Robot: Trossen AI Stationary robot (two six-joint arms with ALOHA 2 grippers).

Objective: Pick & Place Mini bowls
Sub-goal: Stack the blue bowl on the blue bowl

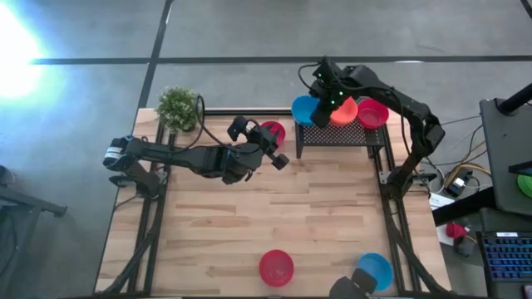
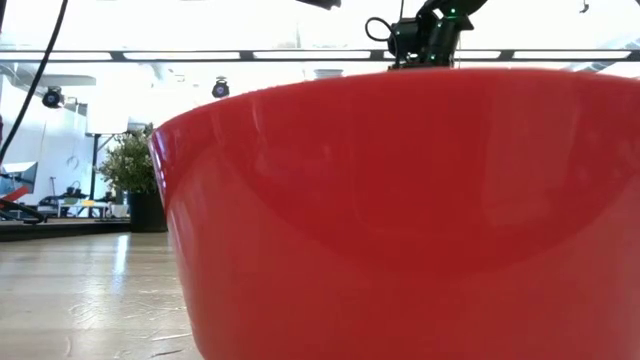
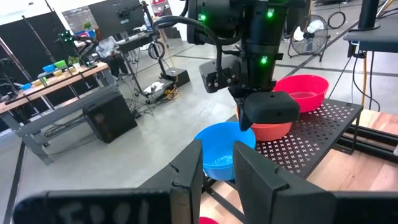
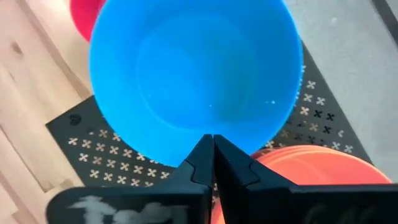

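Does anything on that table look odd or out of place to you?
Mildly. The blue bowl sits at the end of the black perforated rack and juts out past its edge, unlike the orange bowl and red bowl beside it. Nothing looks spilled or broken.

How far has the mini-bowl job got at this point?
Done, apparently: a blue bowl, an orange bowl and a red bowl sit on the black perforated rack. In hand: the left hand hovers at another red bowl; the shut right hand is above the rack. Left: a red bowl and a blue bowl at the near edge.
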